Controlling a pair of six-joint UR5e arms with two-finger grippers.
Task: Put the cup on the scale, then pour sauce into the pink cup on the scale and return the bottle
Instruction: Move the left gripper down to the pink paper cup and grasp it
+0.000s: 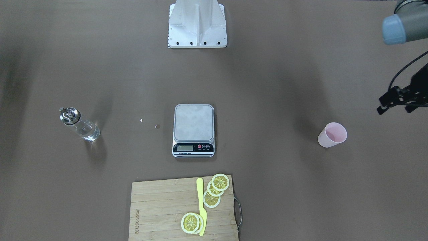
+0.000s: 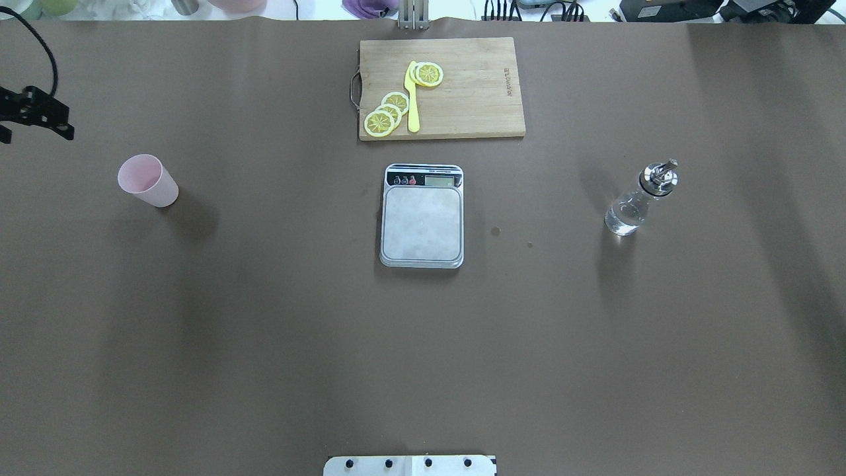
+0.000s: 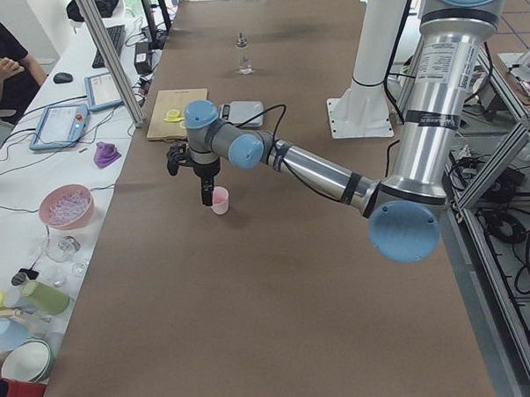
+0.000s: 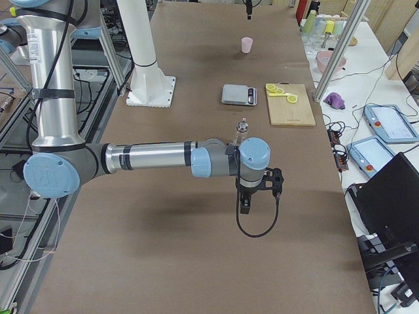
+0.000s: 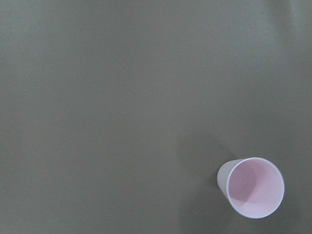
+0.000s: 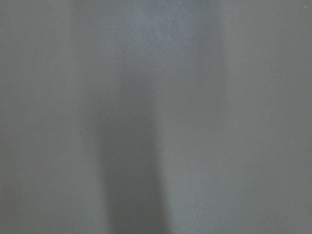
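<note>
The pale pink cup (image 2: 147, 180) stands upright on the brown table at my left side, also in the front view (image 1: 331, 135) and the left wrist view (image 5: 253, 187). The steel scale (image 2: 422, 218) sits mid-table with nothing on its platform. The glass bottle (image 2: 638, 198) with a metal pourer stands at my right side. My left gripper (image 3: 207, 197) hangs just beside and above the cup; it is open. My right gripper (image 4: 244, 208) points down over bare table near the bottle (image 4: 241, 134); I cannot tell its state.
A wooden cutting board (image 2: 476, 86) with lemon slices (image 2: 386, 112) and a yellow knife (image 2: 412, 99) lies beyond the scale. The left wrist's black mount and cable (image 2: 33, 112) show at the front view's edge. Bowls and cups (image 3: 65, 207) stand on the side bench.
</note>
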